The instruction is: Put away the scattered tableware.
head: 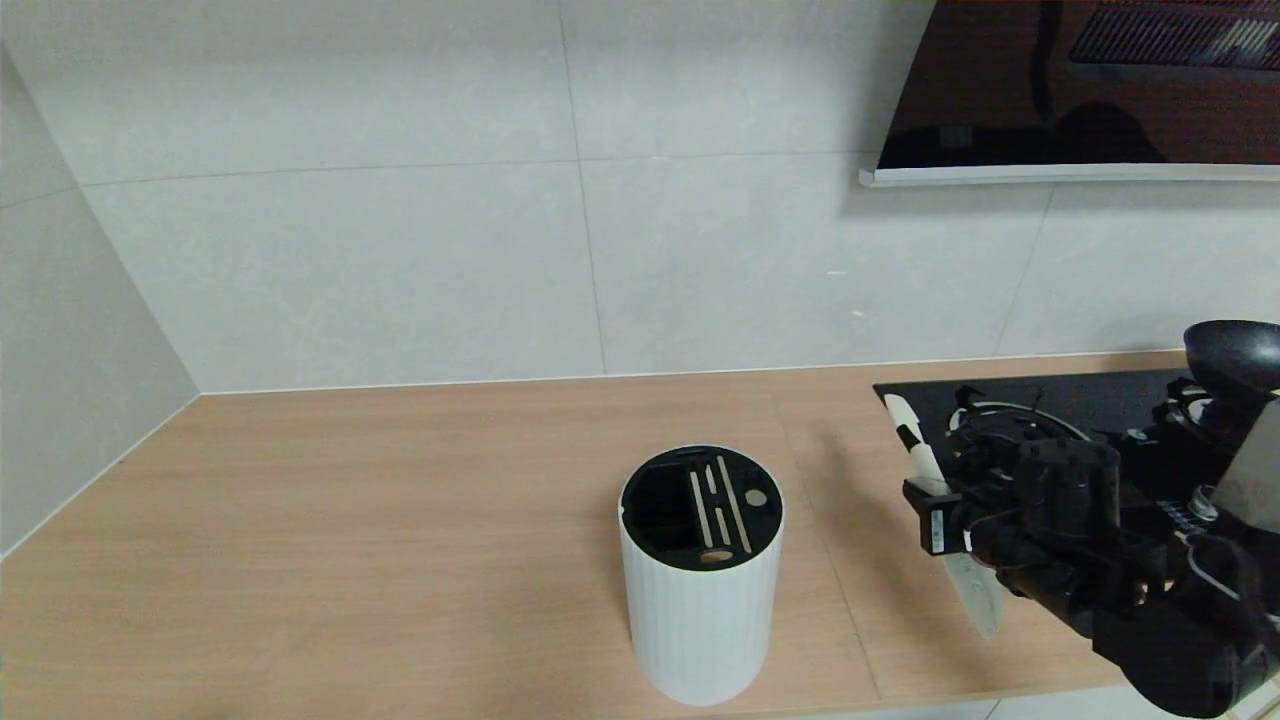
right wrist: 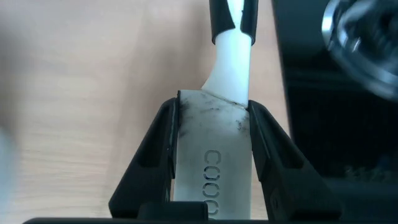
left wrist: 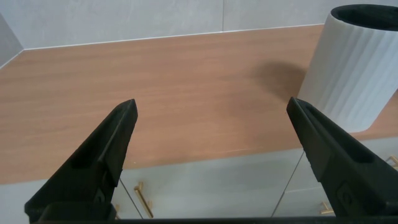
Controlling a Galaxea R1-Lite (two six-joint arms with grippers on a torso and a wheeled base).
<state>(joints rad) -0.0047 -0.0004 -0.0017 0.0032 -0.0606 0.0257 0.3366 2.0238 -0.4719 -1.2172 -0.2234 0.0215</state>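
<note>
The right arm (head: 1100, 570) is bulky and matte black, with thin cables looped over its wrist and a small pale-edged block on the side of the right claw (head: 930, 500). The left claw (left wrist: 211, 106) has two black wedge-shaped fingers (left wrist: 106, 155) (smooth-faced, tapering to blunt tips).

A pale wood-grain desk (head: 400, 520) runs the width of the scene, with one thin seam crossing its surface toward the right end. Behind the desk rises a wall (head: 400, 250) of large light grey tiles with fine grout lines; a second tiled wall (head: 60, 350) meets it at the desk's left end, forming a corner. A black glass cooktop (head: 1090, 400) sits flush in the desk's right end, and a glossy dark range hood (head: 1080, 90) hangs above it. Below the desk's front edge are pale cabinet doors (left wrist: 205, 193) with slim gold handles (left wrist: 143, 200).
</note>
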